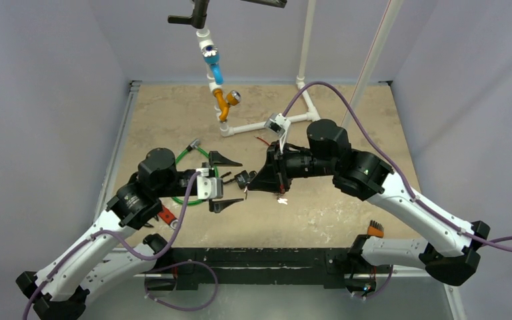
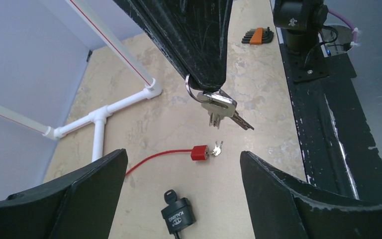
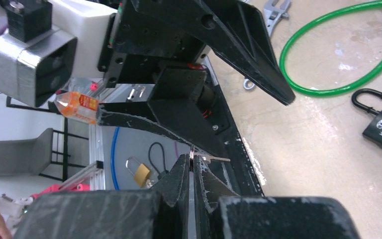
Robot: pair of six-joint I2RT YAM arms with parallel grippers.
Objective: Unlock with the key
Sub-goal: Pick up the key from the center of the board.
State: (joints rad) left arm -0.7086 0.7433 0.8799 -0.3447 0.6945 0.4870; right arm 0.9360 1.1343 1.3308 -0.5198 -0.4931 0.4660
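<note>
1. Left wrist view: the left end effector (image 2: 182,154) is spread wide and holds nothing. Its two fingers (image 2: 79,196) frame the lower corners of the picture.
2. The black padlock (image 2: 178,218), already unlocked, lies flat on the surface (image 2: 154,119). It sits low in the gap between those fingers, so the left arm is the nearer one.
3. The padlock's long axis runs from body to shackle, pointing toward the left wrist and roughly away from the right end effector (image 2: 206,79). The right wrist view shows that the shackle is open.
4. The right end effector is pressed together and pinches the key bunch (image 2: 222,107) by its ring. The keys hang free above the surface, with their blades pointing down and toward the right edge of this view.
5. Governing relation: the keys hang above and beyond the padlock, clear of it. The keyway face is not visible in any view. The keys will probably be gripped by the left end effector next.
6. A red padlock (image 2: 199,153) on a red cable lies farther out with its small keys (image 2: 217,148), roughly beneath the hanging bunch. It is a likely source of confusion.
</note>
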